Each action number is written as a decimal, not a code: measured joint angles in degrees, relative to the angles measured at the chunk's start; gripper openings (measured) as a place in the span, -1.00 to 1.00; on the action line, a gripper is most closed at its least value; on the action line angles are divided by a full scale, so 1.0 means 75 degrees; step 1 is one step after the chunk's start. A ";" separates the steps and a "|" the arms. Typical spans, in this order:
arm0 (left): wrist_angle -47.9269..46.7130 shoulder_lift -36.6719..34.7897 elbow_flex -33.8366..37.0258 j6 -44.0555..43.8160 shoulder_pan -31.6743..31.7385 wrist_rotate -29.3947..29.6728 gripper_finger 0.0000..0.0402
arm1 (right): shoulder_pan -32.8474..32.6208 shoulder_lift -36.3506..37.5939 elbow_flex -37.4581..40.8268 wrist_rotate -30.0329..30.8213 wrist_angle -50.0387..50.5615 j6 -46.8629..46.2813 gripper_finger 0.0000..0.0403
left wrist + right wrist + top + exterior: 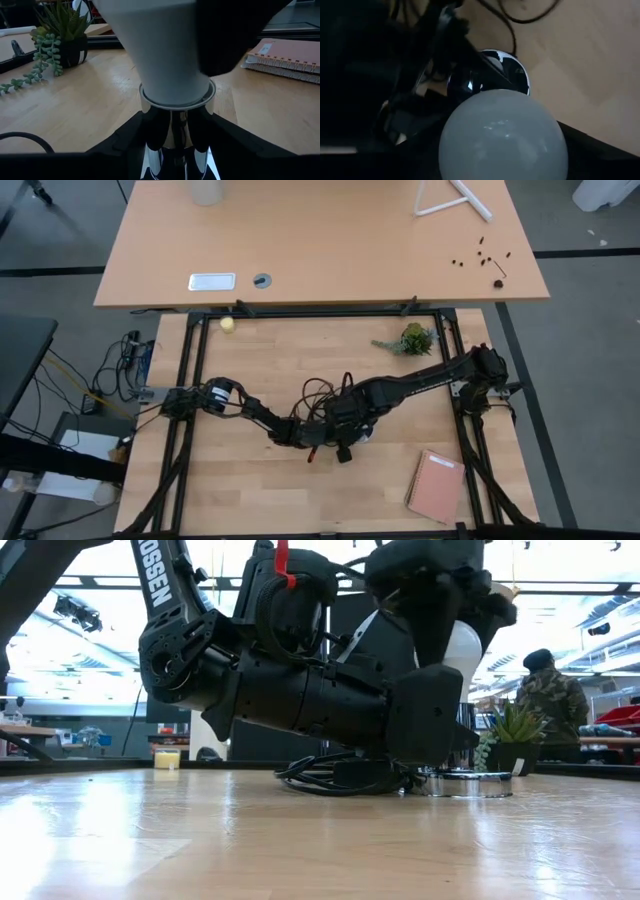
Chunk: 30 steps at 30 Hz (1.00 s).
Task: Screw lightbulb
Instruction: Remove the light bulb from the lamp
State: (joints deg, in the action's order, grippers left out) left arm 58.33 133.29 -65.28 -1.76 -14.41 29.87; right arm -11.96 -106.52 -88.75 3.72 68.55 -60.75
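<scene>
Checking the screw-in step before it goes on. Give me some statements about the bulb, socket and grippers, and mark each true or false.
1. The lightbulb stands upright in the silver socket. True.
2. The left gripper grips the socket from both sides. True.
3. The potted plant lies knocked over by the socket. False: it stands upright, well away.
4. The notebook sits under the socket. False: it lies apart, near the table's front right.
5. The right gripper is at the bulb. True.

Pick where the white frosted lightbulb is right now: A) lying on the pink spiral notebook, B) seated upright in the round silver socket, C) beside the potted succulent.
B: the white frosted lightbulb stands with its neck in the round silver socket, which the left hand steadies.
</scene>
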 joint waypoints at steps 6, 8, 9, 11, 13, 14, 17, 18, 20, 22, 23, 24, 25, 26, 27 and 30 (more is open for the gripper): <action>0.0002 0.0000 0.0003 -0.0020 0.0000 -0.0003 -0.06 | 0.0122 0.0000 0.0000 -0.0317 -0.0056 0.3060 0.30; 0.0000 0.0003 0.0003 -0.0012 0.0000 0.0003 -0.06 | 0.0130 0.0000 0.0000 -0.0321 -0.0079 0.4267 0.32; 0.0000 0.0002 0.0003 -0.0009 0.0000 0.0003 -0.06 | 0.0130 0.0000 0.0000 -0.0329 -0.0084 0.4899 0.33; 0.0000 0.0003 0.0003 -0.0006 0.0000 0.0006 -0.06 | 0.0130 0.0000 0.0000 -0.0348 -0.0093 0.6233 0.34; 0.0000 0.0003 0.0003 -0.0002 0.0000 0.0004 -0.06 | 0.0130 0.0000 0.0000 -0.0349 -0.0103 0.7556 0.34; -0.0003 0.0003 0.0003 0.0001 0.0000 0.0006 -0.06 | 0.0135 0.0000 0.0000 -0.0350 -0.0110 0.8263 0.33; -0.0003 0.0003 0.0003 0.0000 0.0000 0.0006 -0.06 | 0.0142 0.0000 0.0000 -0.0373 -0.0113 1.0069 0.33; -0.0011 0.0003 0.0003 0.0000 0.0000 0.0006 -0.06 | 0.0142 0.0000 0.0000 -0.0381 -0.0112 1.0658 0.33; -0.0009 0.0003 0.0003 0.0000 -0.0002 0.0006 -0.06 | 0.0142 0.0000 0.0000 -0.0392 -0.0108 1.1814 0.34; -0.0007 0.0003 0.0003 0.0003 -0.0019 0.0008 -0.06 | 0.0139 0.0000 0.0000 -0.0390 -0.0101 1.2922 0.34; -0.0001 0.0005 0.0003 0.0011 -0.0022 0.0013 -0.06 | 0.0121 0.0000 0.0000 -0.0390 -0.0098 1.3457 0.34; 0.0004 0.0006 0.0003 0.0049 -0.0023 0.0015 -0.06 | 0.0093 0.0000 0.0000 -0.0381 -0.0095 1.3990 0.34; 0.0041 0.0006 0.0004 0.0157 -0.0023 0.0012 -0.06 | 0.0060 0.0000 0.0000 -0.0356 -0.0095 1.4520 0.34; 0.0068 0.0009 0.0006 0.0286 -0.0026 0.0012 -0.06 | 0.0030 0.0000 0.0000 -0.0323 -0.0093 1.5072 0.34; 0.0074 0.0009 0.0006 0.0420 -0.0026 0.0009 -0.06 | 0.0007 0.0000 0.0000 -0.0293 -0.0095 1.5620 0.34; 0.0134 0.0009 0.0012 0.0673 -0.0029 0.0012 -0.06 | -0.0046 0.0000 0.0000 -0.0151 -0.0101 1.7006 0.34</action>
State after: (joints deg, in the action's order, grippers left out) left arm 59.33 133.36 -65.19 3.29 -14.63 29.95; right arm -12.30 -106.52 -88.75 2.59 67.79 66.79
